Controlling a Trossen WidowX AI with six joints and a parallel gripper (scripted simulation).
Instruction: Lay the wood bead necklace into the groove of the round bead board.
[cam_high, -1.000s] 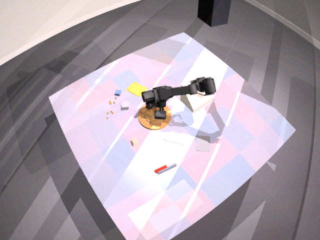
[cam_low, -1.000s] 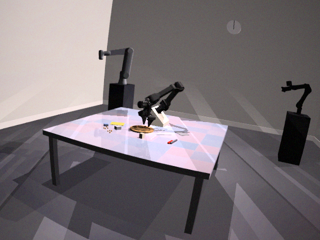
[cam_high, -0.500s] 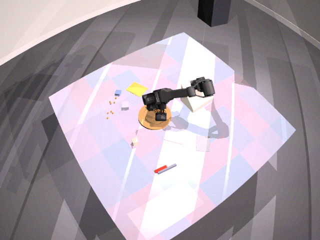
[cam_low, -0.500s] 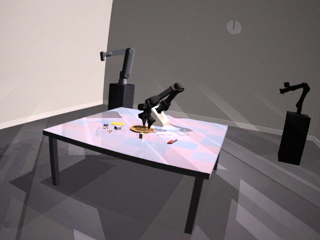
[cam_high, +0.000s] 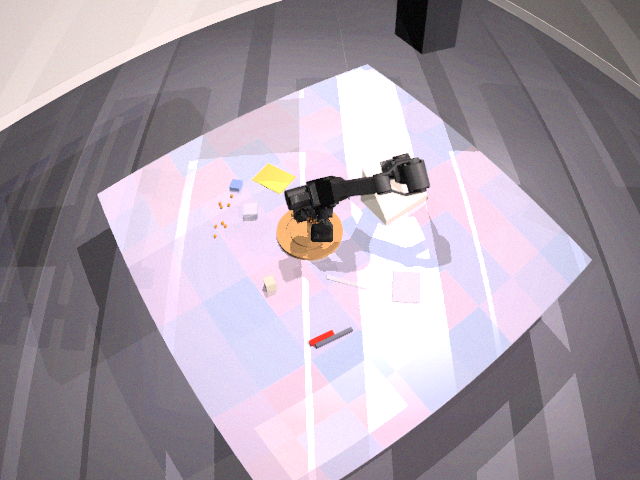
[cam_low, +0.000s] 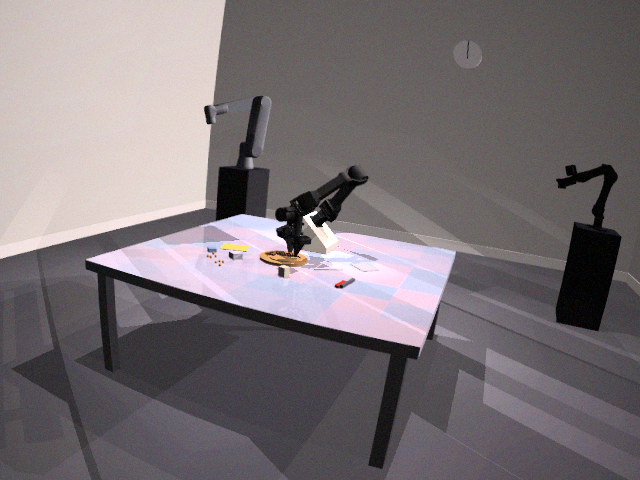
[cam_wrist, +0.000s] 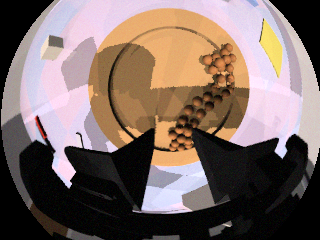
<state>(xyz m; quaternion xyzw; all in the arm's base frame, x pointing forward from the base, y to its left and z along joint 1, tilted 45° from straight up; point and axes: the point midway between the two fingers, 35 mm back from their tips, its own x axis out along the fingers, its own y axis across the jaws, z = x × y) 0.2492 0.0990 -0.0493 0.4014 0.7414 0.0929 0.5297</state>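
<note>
The round orange-brown bead board (cam_high: 288, 236) (cam_low: 267, 259) (cam_wrist: 167, 18) lies flat, with a thin ring groove (cam_wrist: 109, 85) in its top. The brown wood bead necklace (cam_wrist: 198, 101) lies bunched in a slanting double strand on the board. It has a clump at the upper right in the wrist view, and its lower end crosses the groove line. My gripper (cam_wrist: 174, 132) (cam_low: 295, 253) points down at the board, partly open. Its fingertips stand on either side of the necklace's lower end, with a gap visible beside the left finger. In the top view the arm hides much of the necklace.
A yellow sheet (cam_high: 273, 178) (cam_wrist: 271, 47), a blue block (cam_high: 236, 185), a grey block (cam_high: 250, 211) and several loose orange beads lie left of the arm. A cream block (cam_high: 269, 285), a thin white stick (cam_high: 345, 282), a pale square (cam_high: 406, 287) and a red-and-grey pen-like thing (cam_high: 322, 337) lie nearer.
</note>
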